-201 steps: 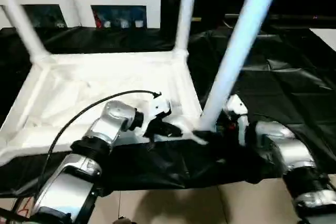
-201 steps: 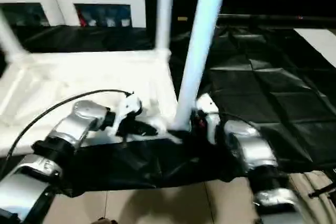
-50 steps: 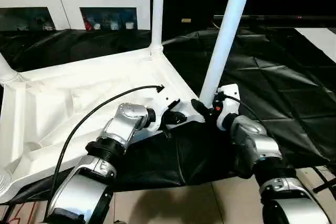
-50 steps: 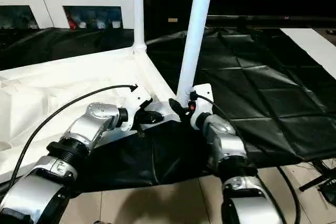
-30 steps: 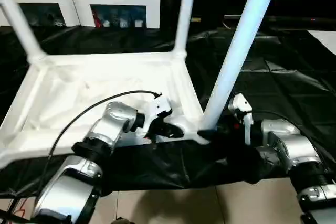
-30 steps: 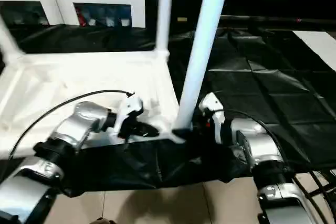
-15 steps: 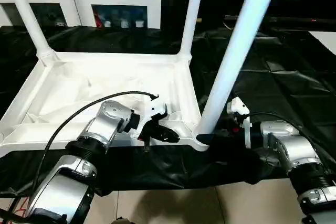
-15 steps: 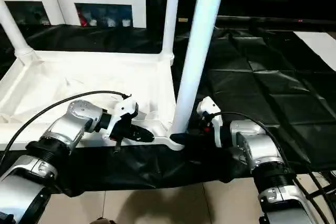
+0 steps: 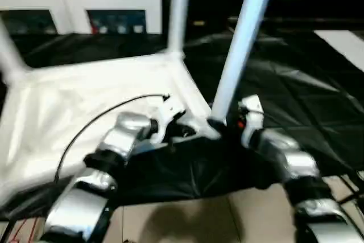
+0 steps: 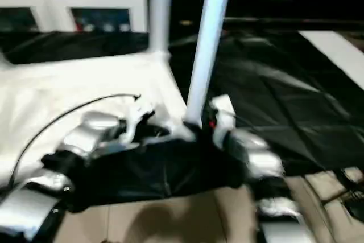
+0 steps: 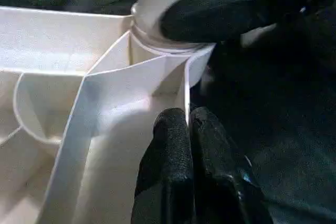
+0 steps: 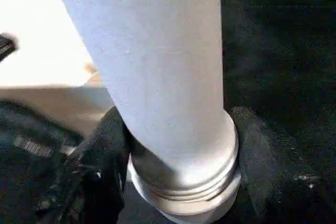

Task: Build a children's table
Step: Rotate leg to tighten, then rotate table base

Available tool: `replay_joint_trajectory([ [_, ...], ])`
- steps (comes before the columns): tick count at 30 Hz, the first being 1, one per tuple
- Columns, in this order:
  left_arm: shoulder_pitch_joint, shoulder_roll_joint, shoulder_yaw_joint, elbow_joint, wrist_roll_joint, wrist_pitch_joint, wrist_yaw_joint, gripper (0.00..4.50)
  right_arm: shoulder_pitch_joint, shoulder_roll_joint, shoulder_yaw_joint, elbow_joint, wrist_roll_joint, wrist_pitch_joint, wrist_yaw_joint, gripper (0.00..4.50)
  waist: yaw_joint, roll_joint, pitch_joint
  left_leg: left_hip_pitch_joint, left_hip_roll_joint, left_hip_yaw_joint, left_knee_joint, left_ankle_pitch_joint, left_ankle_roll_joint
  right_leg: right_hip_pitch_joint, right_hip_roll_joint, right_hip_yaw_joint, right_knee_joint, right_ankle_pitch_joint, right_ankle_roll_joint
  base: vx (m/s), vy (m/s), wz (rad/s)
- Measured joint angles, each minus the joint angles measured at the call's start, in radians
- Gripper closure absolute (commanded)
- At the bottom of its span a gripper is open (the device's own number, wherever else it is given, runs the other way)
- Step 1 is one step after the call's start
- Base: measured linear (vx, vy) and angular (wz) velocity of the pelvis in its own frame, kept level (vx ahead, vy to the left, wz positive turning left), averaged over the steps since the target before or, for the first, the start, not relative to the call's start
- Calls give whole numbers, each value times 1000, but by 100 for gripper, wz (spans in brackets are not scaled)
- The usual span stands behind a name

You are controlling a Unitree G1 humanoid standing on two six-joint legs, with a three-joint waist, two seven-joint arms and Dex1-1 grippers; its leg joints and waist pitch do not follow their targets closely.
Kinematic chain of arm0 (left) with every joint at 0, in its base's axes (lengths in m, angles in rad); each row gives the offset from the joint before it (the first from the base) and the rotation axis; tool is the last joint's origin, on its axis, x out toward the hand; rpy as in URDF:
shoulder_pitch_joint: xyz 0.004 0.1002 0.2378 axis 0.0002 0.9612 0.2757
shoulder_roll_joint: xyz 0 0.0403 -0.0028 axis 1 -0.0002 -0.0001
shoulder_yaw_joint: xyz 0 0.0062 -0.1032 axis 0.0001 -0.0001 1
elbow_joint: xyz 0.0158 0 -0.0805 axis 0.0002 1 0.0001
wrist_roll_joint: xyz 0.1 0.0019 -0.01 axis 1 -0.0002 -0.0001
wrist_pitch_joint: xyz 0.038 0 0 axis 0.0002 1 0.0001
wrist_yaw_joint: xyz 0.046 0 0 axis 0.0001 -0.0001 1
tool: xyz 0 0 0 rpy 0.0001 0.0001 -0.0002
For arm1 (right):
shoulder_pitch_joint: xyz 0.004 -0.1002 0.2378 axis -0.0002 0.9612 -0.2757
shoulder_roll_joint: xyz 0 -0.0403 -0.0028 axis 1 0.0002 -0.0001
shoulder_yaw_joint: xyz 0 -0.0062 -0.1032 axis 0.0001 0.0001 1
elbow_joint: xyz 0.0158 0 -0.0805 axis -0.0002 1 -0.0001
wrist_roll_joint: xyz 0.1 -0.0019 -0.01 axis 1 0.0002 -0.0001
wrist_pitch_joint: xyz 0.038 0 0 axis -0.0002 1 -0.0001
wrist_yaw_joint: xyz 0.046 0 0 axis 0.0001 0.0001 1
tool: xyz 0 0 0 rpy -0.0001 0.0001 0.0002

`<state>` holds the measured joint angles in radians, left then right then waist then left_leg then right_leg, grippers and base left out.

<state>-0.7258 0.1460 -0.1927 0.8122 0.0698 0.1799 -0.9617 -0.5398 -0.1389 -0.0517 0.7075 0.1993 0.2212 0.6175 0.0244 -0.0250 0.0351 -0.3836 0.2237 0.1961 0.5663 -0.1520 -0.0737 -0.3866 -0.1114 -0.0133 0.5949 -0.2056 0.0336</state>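
Note:
The children's table lies upside down: a white ribbed tabletop (image 9: 85,101) with legs standing up from its corners. The near right leg (image 9: 242,38) rises from its corner socket (image 11: 163,40). My left gripper (image 9: 181,131) is at that corner, shut on the tabletop's thin rim wall (image 11: 186,93), which runs between its fingers (image 11: 170,140). My right gripper (image 9: 219,124) reaches the same leg from the right. Its fingers (image 12: 105,150) hug both sides of the leg's ringed base (image 12: 184,182). Another leg (image 9: 177,9) stands at the far corner and one (image 9: 8,55) at the left.
A black sheet (image 9: 301,101) covers the work surface and hangs over its near edge. Pale floor tiles (image 9: 187,220) lie below it. A white cabinet (image 9: 85,4) with glass doors stands behind. A black cable (image 9: 96,120) loops over my left forearm.
The whole picture has swung and blurred, so the camera has moved. Both grippers stay at the near right corner, the left on the rim and the right around the leg's base.

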Motion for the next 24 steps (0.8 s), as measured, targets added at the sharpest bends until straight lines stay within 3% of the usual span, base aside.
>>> replay_joint_trajectory([
  [1,0,-5,2,0,0,0,16,450,-6,11,-3,7,0,-10,-29,189,-1,0,0,0,0,0,0,0,0,0,0,0,0,2,0,0,0,0],
  [4,0,-7,5,-1,1,-3,23,450,-8,42,-25,13,1,-30,-67,116,1,1,0,0,0,1,-1,0,0,-1,1,-1,0,6,-4,0,0,0],
  [9,-1,-24,-19,3,7,-47,18,450,-8,36,-35,-3,-1,-37,-63,84,19,2,0,-1,0,3,-3,0,0,0,0,-1,-1,6,-4,0,0,0],
  [13,-11,-35,-41,15,24,-91,10,450,52,-44,-7,-78,2,-29,50,58,41,3,0,-3,0,4,-3,0,0,0,0,-1,-2,5,-2,0,0,0],
  [16,-12,-42,-53,16,25,-105,3,450,134,-159,7,-163,28,-12,198,58,64,2,0,-4,0,5,-2,0,0,1,-1,-1,-2,4,0,0,0,0],
  [24,-14,-38,-55,23,34,-128,9,450,228,-351,-33,-219,87,56,425,58,63,-2,3,-4,0,5,-1,0,0,0,-2,0,-1,5,1,0,0,0],
])
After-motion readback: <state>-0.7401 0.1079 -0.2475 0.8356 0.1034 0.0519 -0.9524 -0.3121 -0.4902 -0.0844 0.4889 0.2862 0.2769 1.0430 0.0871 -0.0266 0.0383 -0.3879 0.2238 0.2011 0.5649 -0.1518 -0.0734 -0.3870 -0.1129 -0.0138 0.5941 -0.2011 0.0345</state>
